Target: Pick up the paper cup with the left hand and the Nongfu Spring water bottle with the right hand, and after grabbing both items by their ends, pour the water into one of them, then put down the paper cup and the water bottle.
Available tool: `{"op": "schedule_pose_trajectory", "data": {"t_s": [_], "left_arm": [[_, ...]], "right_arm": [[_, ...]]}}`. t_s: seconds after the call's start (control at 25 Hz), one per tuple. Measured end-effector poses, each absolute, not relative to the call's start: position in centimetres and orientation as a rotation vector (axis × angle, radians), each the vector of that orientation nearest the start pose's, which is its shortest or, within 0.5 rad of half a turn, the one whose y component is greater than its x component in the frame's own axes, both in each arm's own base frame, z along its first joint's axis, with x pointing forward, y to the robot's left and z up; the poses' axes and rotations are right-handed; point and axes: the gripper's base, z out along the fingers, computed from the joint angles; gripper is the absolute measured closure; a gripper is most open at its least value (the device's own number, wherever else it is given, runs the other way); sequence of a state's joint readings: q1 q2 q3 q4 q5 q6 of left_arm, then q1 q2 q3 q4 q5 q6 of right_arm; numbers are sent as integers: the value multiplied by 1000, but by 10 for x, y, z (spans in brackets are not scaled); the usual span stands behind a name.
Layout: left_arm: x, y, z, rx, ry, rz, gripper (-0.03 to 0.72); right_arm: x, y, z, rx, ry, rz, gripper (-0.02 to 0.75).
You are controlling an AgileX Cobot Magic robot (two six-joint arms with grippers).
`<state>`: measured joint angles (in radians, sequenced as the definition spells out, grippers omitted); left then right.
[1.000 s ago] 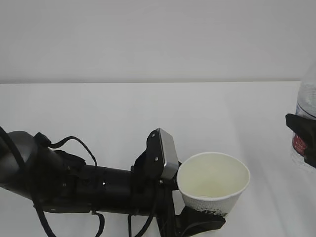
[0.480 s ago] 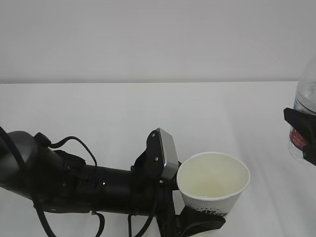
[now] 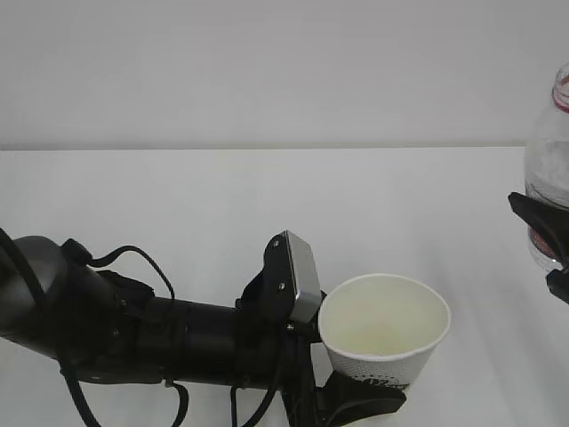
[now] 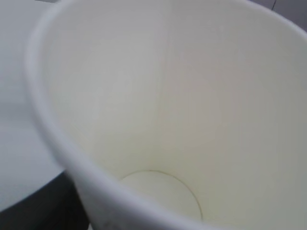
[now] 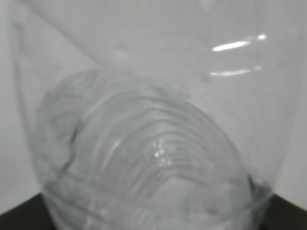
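Observation:
The paper cup (image 3: 384, 331) is held upright and off the table at the lower middle of the exterior view, my left gripper (image 3: 360, 393) round its lower part. Its cream inside (image 4: 182, 110) fills the left wrist view, and its bottom looks bare. At the right edge stands the Nongfu Spring water bottle (image 3: 548, 165), upright, with its red neck ring (image 3: 562, 94) showing. My right gripper (image 3: 544, 233) holds its lower body. The clear ribbed bottle (image 5: 153, 153) fills the right wrist view, with water inside. Both grippers' fingers are mostly hidden in the wrist views.
The white table (image 3: 267, 205) stretches back to a plain white wall (image 3: 267, 71). My black left arm (image 3: 133, 334) with its cables and grey block (image 3: 300, 277) lies across the lower left.
The bottle in my right gripper has risen and come slightly leftward into view, so its neck ring now shows. The left arm and cup have not moved.

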<state>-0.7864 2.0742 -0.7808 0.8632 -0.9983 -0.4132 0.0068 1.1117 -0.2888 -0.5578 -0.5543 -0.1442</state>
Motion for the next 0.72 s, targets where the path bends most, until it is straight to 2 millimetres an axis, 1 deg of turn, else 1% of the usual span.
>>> {"op": "schedule_pose_trajectory", "data": {"t_s": [0.72], "left_arm": [[202,-285,97,1319,1570,-1091,139]], "right_arm": [[194,24,214,-1039,1593,-426,268]]}}
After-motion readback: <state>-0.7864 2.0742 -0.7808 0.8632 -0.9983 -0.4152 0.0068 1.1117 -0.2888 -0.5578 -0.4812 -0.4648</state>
